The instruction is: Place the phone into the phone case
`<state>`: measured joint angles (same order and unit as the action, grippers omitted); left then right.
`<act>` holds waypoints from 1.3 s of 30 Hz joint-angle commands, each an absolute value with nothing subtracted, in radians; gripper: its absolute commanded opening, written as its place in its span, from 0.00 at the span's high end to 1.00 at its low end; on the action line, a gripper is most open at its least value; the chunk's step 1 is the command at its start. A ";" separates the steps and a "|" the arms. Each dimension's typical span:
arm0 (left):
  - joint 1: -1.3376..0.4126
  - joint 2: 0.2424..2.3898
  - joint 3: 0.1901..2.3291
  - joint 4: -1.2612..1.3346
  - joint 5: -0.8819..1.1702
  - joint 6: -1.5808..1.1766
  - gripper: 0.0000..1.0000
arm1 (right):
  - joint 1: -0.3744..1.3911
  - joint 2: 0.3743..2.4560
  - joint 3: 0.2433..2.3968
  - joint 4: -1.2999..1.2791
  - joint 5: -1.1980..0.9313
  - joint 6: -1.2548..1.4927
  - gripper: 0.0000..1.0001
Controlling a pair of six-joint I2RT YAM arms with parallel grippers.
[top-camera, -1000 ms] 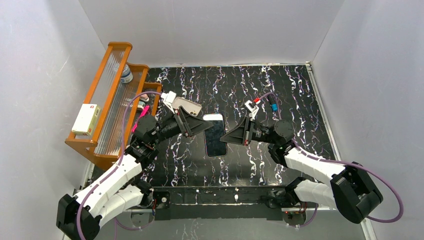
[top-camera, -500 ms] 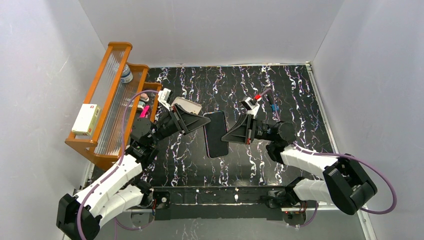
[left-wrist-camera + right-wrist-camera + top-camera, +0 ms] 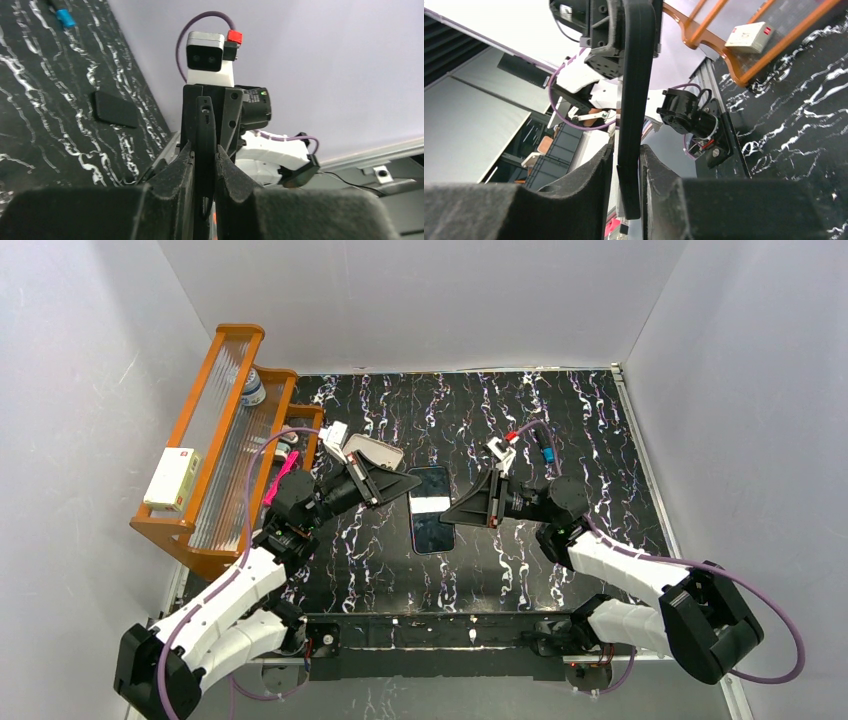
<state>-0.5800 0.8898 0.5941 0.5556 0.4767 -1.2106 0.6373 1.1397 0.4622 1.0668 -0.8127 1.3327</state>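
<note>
The phone [image 3: 431,512] sits over the middle of the tabletop [image 3: 600,420], its dark glass face turned up to the overhead camera with a pale band of reflection across it. It is gripped from the left side only. The left end effector [image 3: 408,485] pinches its upper left edge and the right end effector [image 3: 449,512] has its fingers parted around its right edge.

In each wrist view the phone appears edge-on as a thin black slab. The left wrist view shows the left arm's padded fingers [image 3: 172,182] pressed against the phone's two faces. The right wrist view shows the right arm's fingers [image 3: 594,175] parted around it, with a gap. The phone's near end hangs clear of the tabletop.

The phone case [image 3: 377,452], pale beige with rounded corners, lies just behind the left end effector. It is partly hidden by the arm and does not touch the phone.

The left wrist view shows a flat black slab [image 3: 116,109] lying alone on the marbled black surface on the right arm's side. A small blue-tipped piece [image 3: 545,453] lies beyond the right wrist.

An orange wooden rack [image 3: 200,540] with ribbed clear panels stands along the left edge. It carries a white box [image 3: 171,478] with a red mark, and a small bottle [image 3: 253,388] stands at its far end.
</note>
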 commanded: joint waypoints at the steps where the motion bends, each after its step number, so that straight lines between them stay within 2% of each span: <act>1: -0.584 0.844 0.663 0.372 0.414 -1.093 1.00 | 0.641 1.115 0.520 0.975 -0.762 1.263 0.65; 4: -0.584 0.854 0.693 0.322 0.412 -1.075 1.00 | 0.641 1.127 0.524 0.949 -0.744 1.258 0.66; 6: -0.584 0.863 0.708 0.280 0.410 -1.070 0.99 | 0.641 1.142 0.529 0.934 -0.735 1.260 0.78; 8: -0.584 0.867 0.713 0.260 0.418 -1.059 0.79 | 0.641 1.155 0.532 0.933 -0.727 1.270 0.86; 10: -0.584 0.852 0.699 0.265 0.428 -1.058 0.54 | 0.642 1.156 0.525 0.946 -0.692 1.293 0.91; 12: -0.584 0.823 0.675 0.270 0.430 -1.071 0.44 | 0.642 1.147 0.508 0.978 -0.643 1.325 0.91; 17: -0.584 0.769 0.632 0.267 0.439 -1.087 0.34 | 0.641 1.118 0.478 1.043 -0.540 1.365 0.91; 23: -0.584 0.757 0.570 0.335 0.430 -1.134 0.31 | 0.640 1.136 0.489 1.091 -0.523 1.391 0.90; 28: -0.584 0.769 0.559 0.339 0.434 -1.131 0.32 | 0.638 1.184 0.457 1.214 -0.511 1.461 0.90; 32: -0.584 0.778 0.550 0.339 0.441 -1.139 0.41 | 0.638 1.217 0.438 1.279 -0.502 1.497 0.90; 34: -0.584 0.779 0.548 0.339 0.443 -1.144 0.53 | 0.635 1.221 0.432 1.276 -0.499 1.499 0.90; 37: -0.584 0.790 0.552 0.321 0.446 -1.135 0.80 | 0.635 1.213 0.430 1.254 -0.497 1.485 0.90; 39: -0.584 0.793 0.548 0.312 0.447 -1.133 0.93 | 0.634 1.202 0.441 1.199 -0.501 1.454 0.85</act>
<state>-0.5812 0.7887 0.5514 0.3054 0.4271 -1.1435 0.6403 1.2362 0.4168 1.1221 -0.5217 1.4780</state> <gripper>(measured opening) 0.175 0.218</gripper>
